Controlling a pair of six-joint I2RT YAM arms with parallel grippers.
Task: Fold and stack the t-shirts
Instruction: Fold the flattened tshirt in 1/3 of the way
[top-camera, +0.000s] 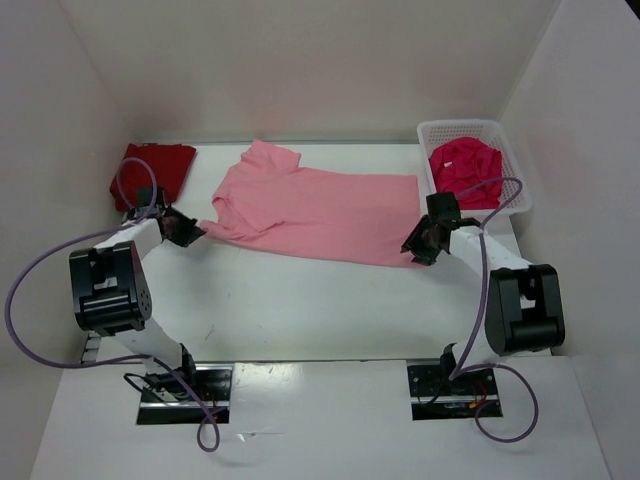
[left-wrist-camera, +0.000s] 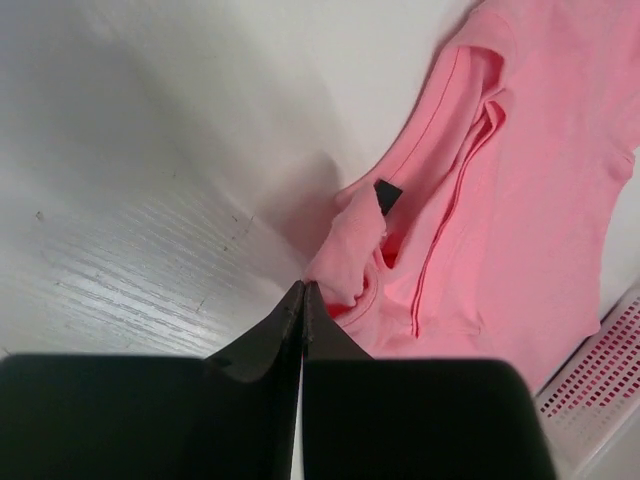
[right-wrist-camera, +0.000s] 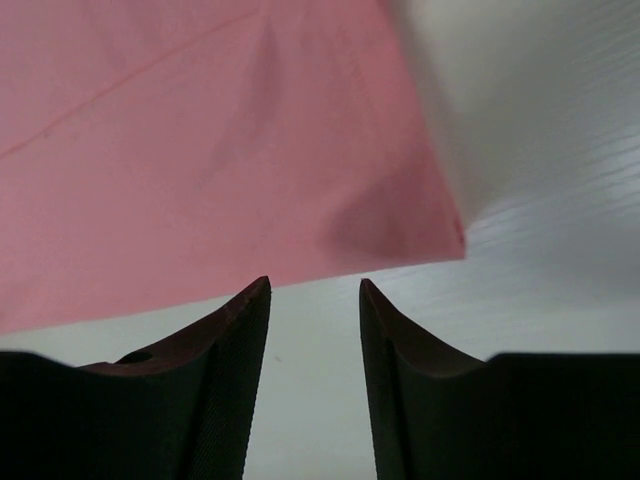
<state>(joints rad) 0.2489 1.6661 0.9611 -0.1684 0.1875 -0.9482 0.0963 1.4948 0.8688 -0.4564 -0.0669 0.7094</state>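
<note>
From above: a light pink t-shirt (top-camera: 310, 210) lies spread flat across the middle of the white tabletop (top-camera: 300, 310). Its long axis runs left to right, with collar and sleeves toward the left and the hem toward the right, the right end slightly nearer the arms. The left gripper (top-camera: 185, 228) sits at the edge of the shirt's near left sleeve. The right gripper (top-camera: 420, 243) sits at the near corner of the hem. A dark red t-shirt (top-camera: 155, 170) lies at the far left of the tabletop, well apart from the pink one. A magenta t-shirt (top-camera: 465, 170) is bundled inside a white mesh basket (top-camera: 470, 125) at the far right.

Left wrist camera: the left gripper (left-wrist-camera: 303, 290) has its jaws pressed together, leaving no gap. A bunched fold of the light pink t-shirt (left-wrist-camera: 520, 200) rises just beyond and to the right of the tips, touching them. Whether any cloth is caught cannot be told. A small black tag (left-wrist-camera: 388, 193) shows in the fold, and the basket (left-wrist-camera: 590, 390) edges into the lower right.

Right wrist camera: the right gripper (right-wrist-camera: 315, 285) has its jaws apart, with bare tabletop (right-wrist-camera: 560, 200) between them. The light pink t-shirt (right-wrist-camera: 200, 150) lies just past the tips, its hem corner pointing right, ahead of the right finger.
</note>
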